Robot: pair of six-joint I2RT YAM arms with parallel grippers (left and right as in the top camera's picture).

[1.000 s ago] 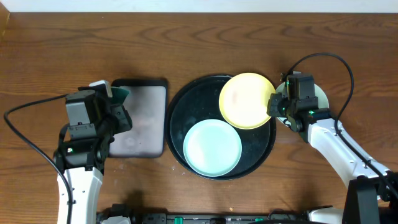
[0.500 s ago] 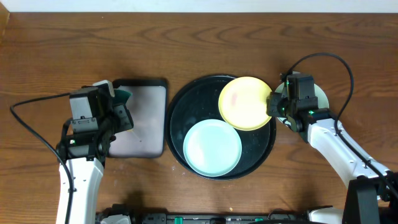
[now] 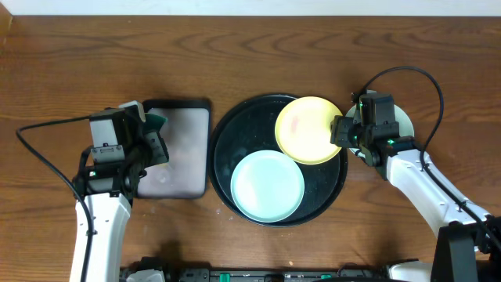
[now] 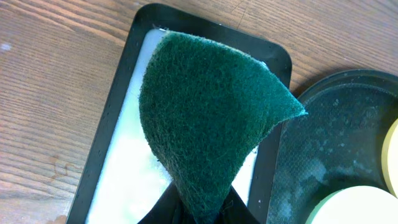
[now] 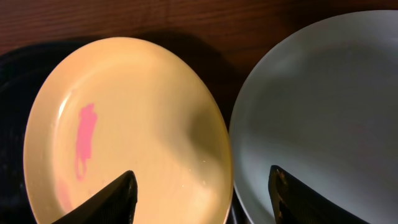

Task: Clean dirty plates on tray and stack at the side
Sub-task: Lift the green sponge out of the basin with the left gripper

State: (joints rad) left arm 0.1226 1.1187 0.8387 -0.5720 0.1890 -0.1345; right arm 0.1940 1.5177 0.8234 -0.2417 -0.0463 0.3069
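Observation:
The round black tray [image 3: 235, 137] sits mid-table. A pale yellow plate [image 3: 307, 129] with a pink smear [image 5: 84, 137] leans on its upper right rim. In the tray's front half lies a mint plate [image 3: 268, 186]. Another mint plate [image 5: 317, 106] rests on the table just right of the tray, partly under my right arm. My right gripper [image 5: 205, 199] is open, its fingers straddling the yellow plate's right edge. Over the rectangular tray, my left gripper [image 4: 199, 208] is shut on a dark green scouring pad [image 4: 205, 118].
The smaller rectangular black tray [image 3: 184, 149] with a pale wet inside lies left of the round tray, its rim [image 4: 118, 155] below the pad. Bare wooden table surrounds everything. A black cable loops above my right arm [image 3: 407, 74].
My right gripper has opened and let go of the yellow plate, which settled slightly left onto the tray. My left arm sank a little, still holding the pad.

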